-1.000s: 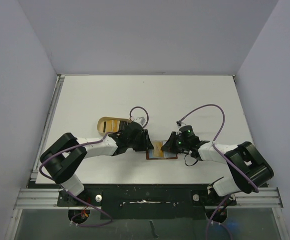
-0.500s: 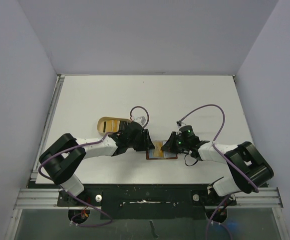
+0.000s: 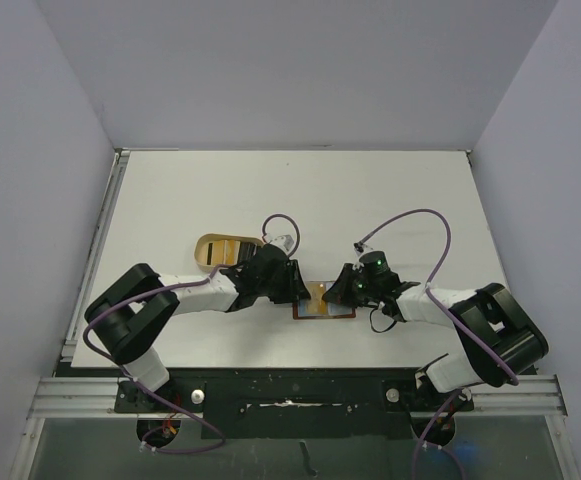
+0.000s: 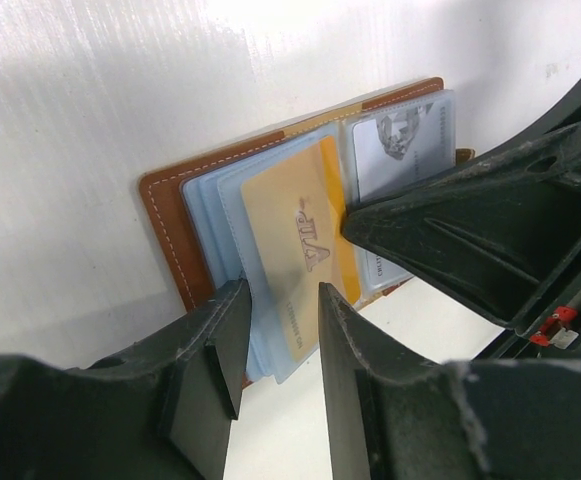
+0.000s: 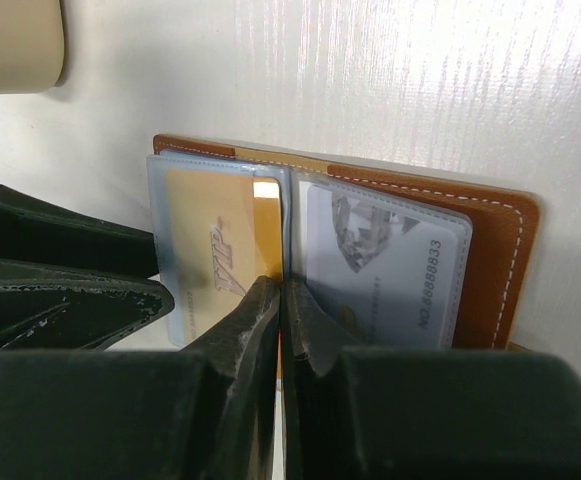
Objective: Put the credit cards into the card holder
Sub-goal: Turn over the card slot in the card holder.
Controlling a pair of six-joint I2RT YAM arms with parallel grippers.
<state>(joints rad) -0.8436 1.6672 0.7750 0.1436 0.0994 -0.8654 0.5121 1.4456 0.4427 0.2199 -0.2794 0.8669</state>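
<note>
While the fold of the brown leather card holder [image 5: 500, 250] is pinned under the pressed-together right gripper [image 5: 282, 290], the edge of a sleeved tan credit card [image 4: 290, 250] is straddled by the half-spread left gripper [image 4: 282, 295], bare white table [image 4: 120, 100] beyond.

The wallet [image 4: 170, 225] is brown with white stitching, its sleeves [image 4: 206, 215] pale, clear blue. The gold card [image 4: 295, 250] has darker lettering; the grey card [image 5: 380, 255] a faceted emblem. Tan tray [image 3: 220, 249], white table [image 3: 370, 190], purple cables [image 3: 420, 212].

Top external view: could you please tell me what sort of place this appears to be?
Probably a lab robot test cell: a white table boxed in by plain grey walls, with an aluminium rail along its near edge.
</note>
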